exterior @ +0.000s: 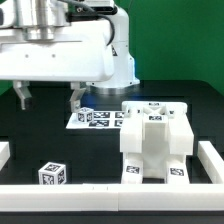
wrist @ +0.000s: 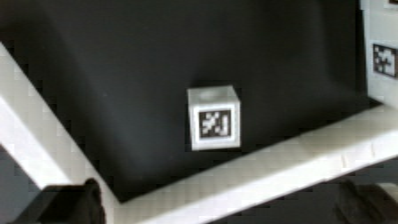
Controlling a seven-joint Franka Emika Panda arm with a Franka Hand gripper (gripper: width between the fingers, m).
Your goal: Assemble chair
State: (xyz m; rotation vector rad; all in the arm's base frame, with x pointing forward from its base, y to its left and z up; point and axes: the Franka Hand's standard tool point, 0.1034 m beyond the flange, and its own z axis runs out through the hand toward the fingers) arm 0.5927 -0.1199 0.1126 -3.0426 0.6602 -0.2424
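Chair piece, white tagged block (exterior: 52,175): lower left of exterior frame, on worktop (exterior: 100,165).
Likely light, rigid, slick plastic; grip opposing flat faces. Jaws wide open, empty.

A glossy white robot arm (exterior: 95,55) fills the upper part of the exterior view, its wrist turned straight down. The gripper (exterior: 48,98) hangs below it, two light grey fingers (exterior: 22,97) pointing downward and spread wide apart, with nothing held between them. In the wrist view, only the blurred dark fingertips (wrist: 64,203) show at the picture's edge.
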